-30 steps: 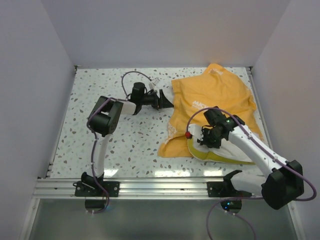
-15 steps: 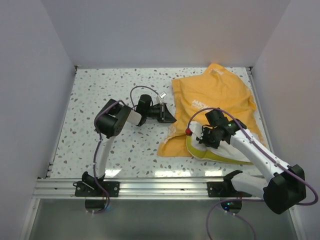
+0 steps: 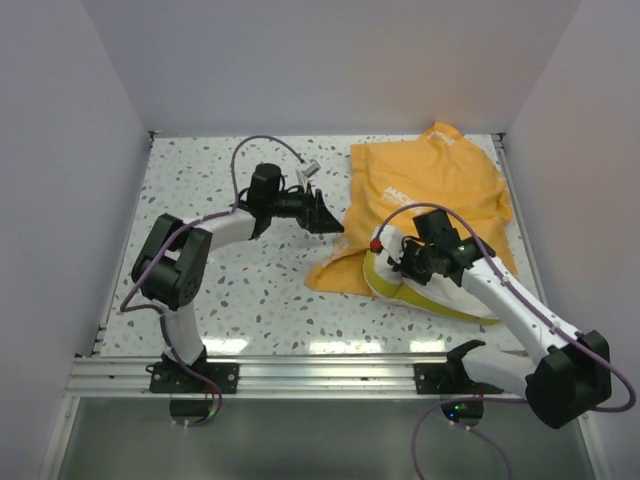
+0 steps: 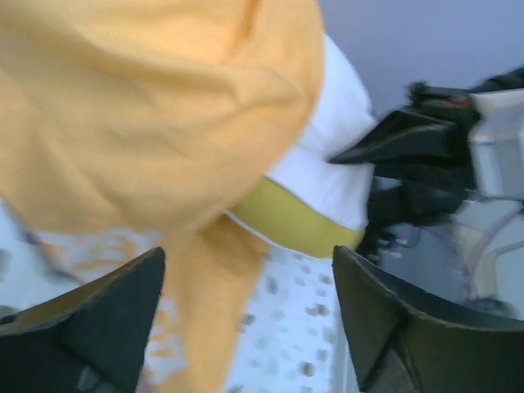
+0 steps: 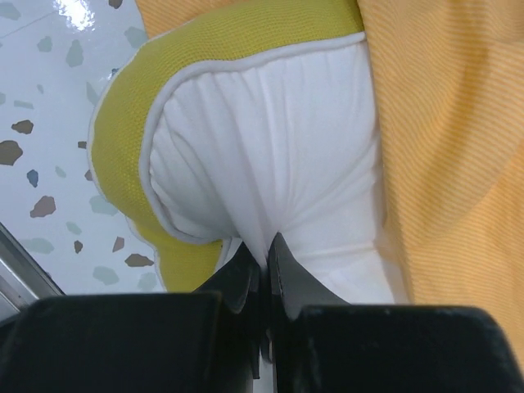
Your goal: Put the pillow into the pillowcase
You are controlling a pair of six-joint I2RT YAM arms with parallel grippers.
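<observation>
Pillow (image 3: pixel 425 292) partly inside pillowcase (image 3: pixel 430 185): orange cloth covers its far part, while the white near end with the yellow-green strip sticks out of the opening. Both lie on the right half of the speckled table (image 3: pixel 180 170). Right gripper (image 5: pixel 264 255) is clamped on a fold of white pillow fabric at that bare end. Left gripper (image 4: pixel 246 255) has its fingers spread apart and grips nothing. It sits at the pillowcase's left edge, orange cloth just ahead.

Your left arm (image 3: pixel 205 232) stretched out to the right, your left gripper (image 3: pixel 327 216) with fingers wide apart holding nothing, your right arm (image 3: pixel 515 305) bent forward, your right gripper (image 5: pixel 264 254) pinched tight on the pillow (image 5: pixel 270 147)
</observation>
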